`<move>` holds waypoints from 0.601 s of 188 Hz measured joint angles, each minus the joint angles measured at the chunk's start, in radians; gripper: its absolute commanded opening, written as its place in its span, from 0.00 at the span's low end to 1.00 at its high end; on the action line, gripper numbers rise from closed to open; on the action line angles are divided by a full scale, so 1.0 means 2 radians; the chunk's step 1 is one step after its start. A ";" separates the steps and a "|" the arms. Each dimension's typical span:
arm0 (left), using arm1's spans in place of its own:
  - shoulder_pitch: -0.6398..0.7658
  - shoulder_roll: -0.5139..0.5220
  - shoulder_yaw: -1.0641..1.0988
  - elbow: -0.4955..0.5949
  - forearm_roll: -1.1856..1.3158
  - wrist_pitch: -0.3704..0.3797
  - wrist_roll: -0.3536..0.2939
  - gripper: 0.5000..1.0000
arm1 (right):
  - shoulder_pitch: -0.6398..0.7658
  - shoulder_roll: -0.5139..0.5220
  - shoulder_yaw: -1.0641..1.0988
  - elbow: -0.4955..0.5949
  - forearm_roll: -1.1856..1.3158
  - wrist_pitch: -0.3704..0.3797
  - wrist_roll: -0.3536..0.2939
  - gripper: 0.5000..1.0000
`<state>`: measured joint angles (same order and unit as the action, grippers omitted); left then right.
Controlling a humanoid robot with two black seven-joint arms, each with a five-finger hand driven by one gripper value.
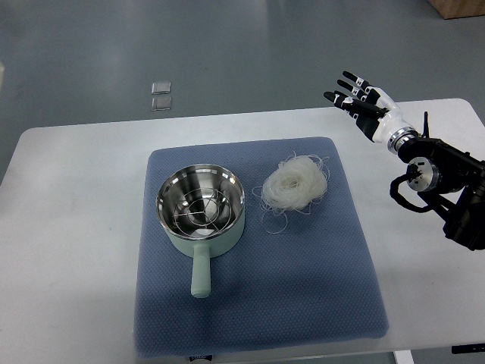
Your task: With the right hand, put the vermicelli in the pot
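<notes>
You have a white tabletop (76, 197) on a grey floor (227, 45), with one blue mat (303, 288) laid across its middle. On the mat you see one pale green pot (201, 214), steel inside, handle toward the near edge. One nest of vermicelli (294, 184) lies just beside the pot on its right, apart from it. Your right hand (358, 97) hangs over the far right tabletop edge, fingers spread, holding nothing. Two small clear squares (161, 95) lie on the floor.

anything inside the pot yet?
The pot holds a wire rack and a small whitish thing under it, too unclear to name. The vermicelli lies outside, on the mat.
</notes>
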<state>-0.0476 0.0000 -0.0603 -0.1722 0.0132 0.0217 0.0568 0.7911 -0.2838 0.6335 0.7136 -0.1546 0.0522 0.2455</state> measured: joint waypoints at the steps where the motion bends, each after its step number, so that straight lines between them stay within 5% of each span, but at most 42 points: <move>1: 0.000 0.000 0.000 0.000 0.000 0.000 0.000 1.00 | 0.000 0.000 0.000 0.000 0.000 0.000 0.000 0.85; 113: 0.000 0.000 -0.002 0.002 -0.002 0.000 0.000 1.00 | 0.000 -0.001 -0.001 -0.002 0.000 0.000 0.000 0.85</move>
<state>-0.0476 0.0000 -0.0635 -0.1673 0.0089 0.0212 0.0566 0.7915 -0.2856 0.6320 0.7097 -0.1544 0.0531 0.2455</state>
